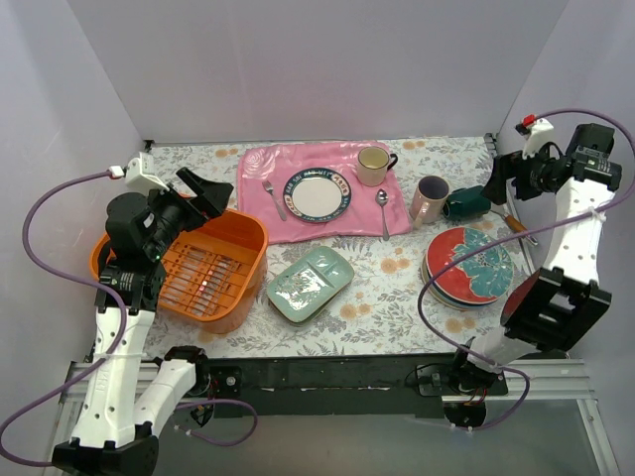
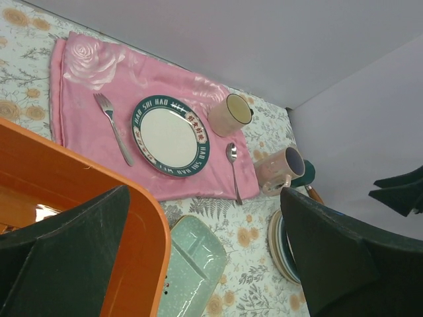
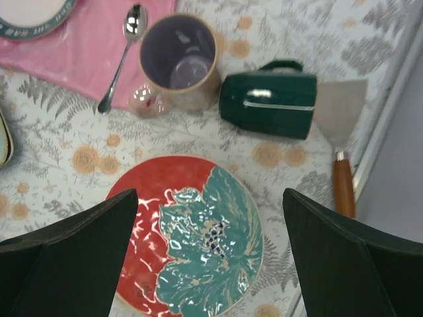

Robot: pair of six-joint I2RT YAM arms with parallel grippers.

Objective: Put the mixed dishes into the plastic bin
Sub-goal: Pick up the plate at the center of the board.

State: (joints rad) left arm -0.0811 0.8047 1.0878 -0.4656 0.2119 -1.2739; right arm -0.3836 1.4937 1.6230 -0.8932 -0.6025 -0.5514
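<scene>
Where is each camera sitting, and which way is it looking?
Top camera: high behind the arms, looking down on the table; both arms, left claw and right claw show.
Left wrist: on the left arm above the orange bin, looking toward the pink mat; its open claw fingers show.
Right wrist: on the right arm, looking down at the red flower plate; its open claw fingers show.
Shared: both wrist views catch the pink mug and spoon.

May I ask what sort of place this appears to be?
Likely a lab mock-up of a dining table: plain walls box in a floral tablecloth, a pink mat holds a blue-rimmed plate, and an orange bin sits nearby.
</scene>
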